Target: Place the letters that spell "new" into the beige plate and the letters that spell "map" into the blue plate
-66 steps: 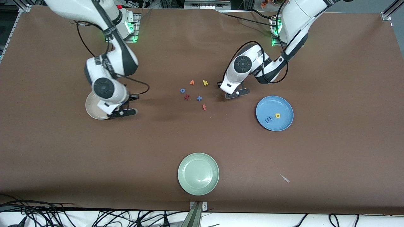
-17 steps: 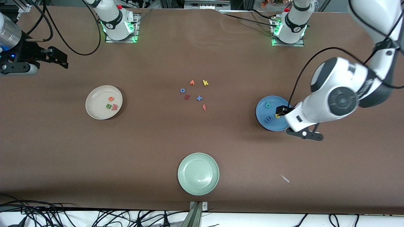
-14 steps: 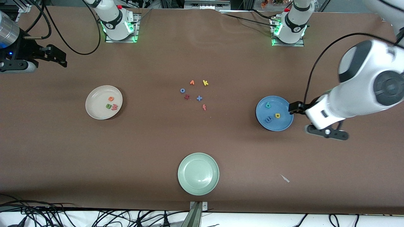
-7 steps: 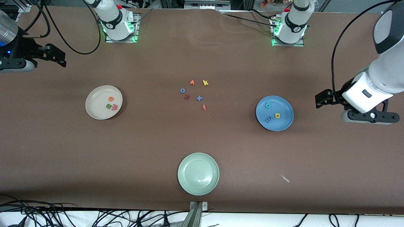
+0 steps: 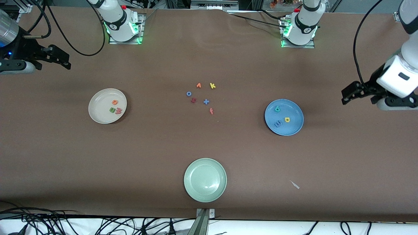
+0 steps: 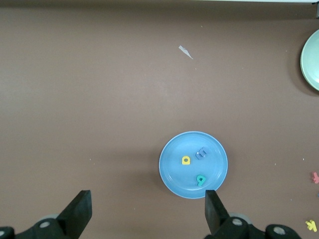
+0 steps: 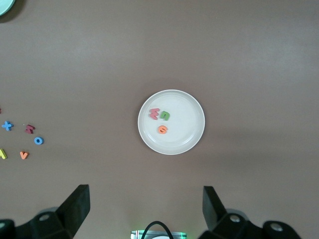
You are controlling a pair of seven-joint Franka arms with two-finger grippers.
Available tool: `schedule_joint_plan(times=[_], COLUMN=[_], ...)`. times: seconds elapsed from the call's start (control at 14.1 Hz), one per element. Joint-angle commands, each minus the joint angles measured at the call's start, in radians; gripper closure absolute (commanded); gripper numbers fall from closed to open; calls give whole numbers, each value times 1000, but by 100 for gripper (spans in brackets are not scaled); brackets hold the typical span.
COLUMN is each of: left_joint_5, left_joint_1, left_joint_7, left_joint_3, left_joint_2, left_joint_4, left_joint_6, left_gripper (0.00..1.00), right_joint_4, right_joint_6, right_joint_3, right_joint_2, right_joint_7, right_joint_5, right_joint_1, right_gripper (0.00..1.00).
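Note:
The beige plate (image 5: 98, 114) lies toward the right arm's end and holds the green n (image 5: 112, 110), orange e (image 5: 114, 102) and pinkish-red w (image 5: 118, 111). The blue plate (image 5: 294, 129) lies toward the left arm's end and holds the blue m (image 5: 278, 123), yellow a (image 5: 287, 119) and teal p (image 5: 277, 108). My left gripper (image 6: 147, 214) hangs open and empty, high over bare table beside the blue plate (image 6: 172, 174). At the right arm's end of the table my right gripper (image 7: 144, 209) is raised, open and empty, with the beige plate (image 7: 187, 124) below its camera.
Loose letters lie mid-table: an orange v (image 5: 198, 85), yellow k (image 5: 212, 86), blue o (image 5: 188, 93), dark red h (image 5: 193, 100), blue plus (image 5: 206, 101) and red f (image 5: 211, 111). A pale green plate (image 5: 205, 180) sits near the front edge, with a small pale scrap (image 5: 295, 184) beside it.
The left arm has risen from the blue plate and swung out toward its end of the table. The teal p now lies in that plate. The right arm has also risen.

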Motion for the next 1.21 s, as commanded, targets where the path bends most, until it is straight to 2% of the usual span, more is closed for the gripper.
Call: schedule_joint_plan(times=[0.0,0.28,0.5,0.78,1.14], left_joint_5=[-7,-7,-16,-16,-16], left_joint_1=[-40,-46,-85,-76,-74], left_joint_7=[64,105,108,101,105], left_joint_3=[30,37,82,77,79], left_joint_2=[-132,-135,-137,-96,-92], left_joint_4=[-171,-169,-167,-97,-89], left_joint_6=[79,71,47,-55,-67], left_gripper=[0,0,0,0,0], right_joint_4=[-16,-16,-16,-16,-16], right_joint_6=[7,-4,-6,-6,-7], right_joint_3=[5,5,4,4,4], right_joint_2=[-24,-13,-15,-15,-15], right_joint_7=[13,4,7,5,5], right_joint_5=[11,11,9,8,6], right_joint_1=[-6,-3,-3,-3,-4], right_gripper=[0,0,0,0,0])
